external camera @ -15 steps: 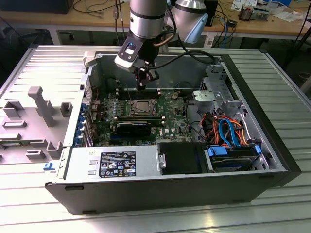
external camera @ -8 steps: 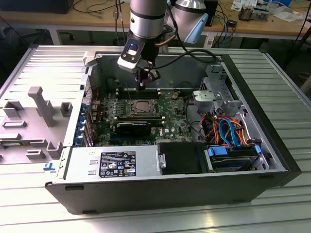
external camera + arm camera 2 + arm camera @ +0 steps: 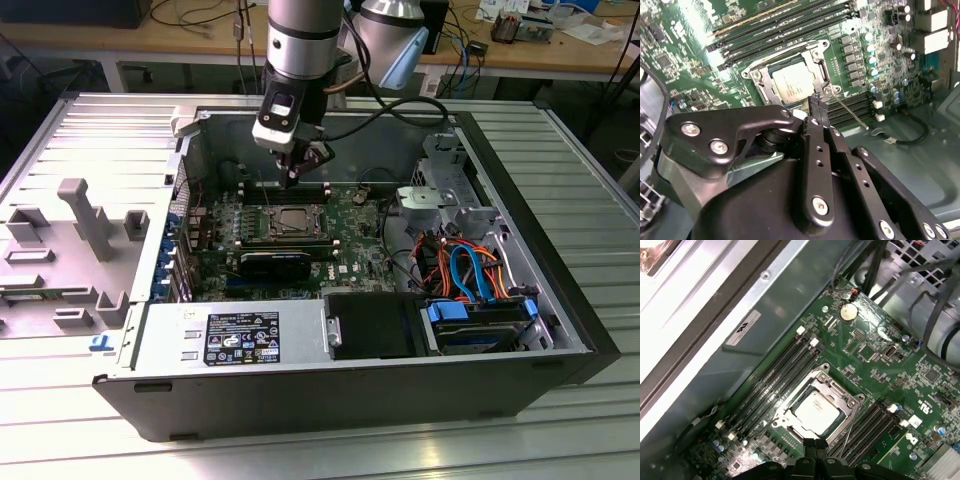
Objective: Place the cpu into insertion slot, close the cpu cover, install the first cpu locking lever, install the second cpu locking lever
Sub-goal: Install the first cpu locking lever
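Observation:
The cpu [image 3: 794, 84] lies flat in the insertion slot [image 3: 756, 75] on the green motherboard. Its silver top shows through the window of the cpu cover [image 3: 816, 64], which lies down over it. A thin metal locking lever [image 3: 850, 113] sticks out sideways from one corner of the socket. My gripper [image 3: 815, 99] hovers just beside that corner, fingers shut with nothing between them. In the first wrist view the cpu [image 3: 816, 409] and cover [image 3: 838, 390] sit just beyond the gripper [image 3: 815, 442]. In the exterior view the gripper [image 3: 293, 178] hangs above the socket [image 3: 293, 222].
The motherboard lies inside an open computer case [image 3: 300, 400] on a ribbed metal table. Long black memory slots [image 3: 775, 375] flank the socket. A drive cage with orange and blue cables [image 3: 470, 270] fills the exterior view's right. A grey fixture [image 3: 80, 215] stands on the left.

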Action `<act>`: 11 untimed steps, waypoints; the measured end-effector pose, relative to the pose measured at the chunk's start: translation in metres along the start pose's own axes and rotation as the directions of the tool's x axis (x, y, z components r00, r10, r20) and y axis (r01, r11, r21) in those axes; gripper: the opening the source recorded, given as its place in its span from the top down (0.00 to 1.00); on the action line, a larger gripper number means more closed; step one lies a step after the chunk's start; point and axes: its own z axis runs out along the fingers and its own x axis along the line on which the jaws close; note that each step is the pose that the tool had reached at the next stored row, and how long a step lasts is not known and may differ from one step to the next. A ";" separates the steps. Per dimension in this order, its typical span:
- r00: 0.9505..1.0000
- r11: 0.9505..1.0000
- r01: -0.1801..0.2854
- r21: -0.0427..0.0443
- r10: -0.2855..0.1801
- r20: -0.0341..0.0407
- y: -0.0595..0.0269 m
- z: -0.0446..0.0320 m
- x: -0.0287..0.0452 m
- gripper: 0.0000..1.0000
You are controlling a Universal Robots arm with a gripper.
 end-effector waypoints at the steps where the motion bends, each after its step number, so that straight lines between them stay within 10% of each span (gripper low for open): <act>1: 1.000 1.000 0.006 0.000 -0.006 0.001 0.0000 0.0001 0.0000 0.89; 11: 0.999 0.999 0.039 -0.033 -0.038 0.028 -0.0038 0.0045 0.0031 0.89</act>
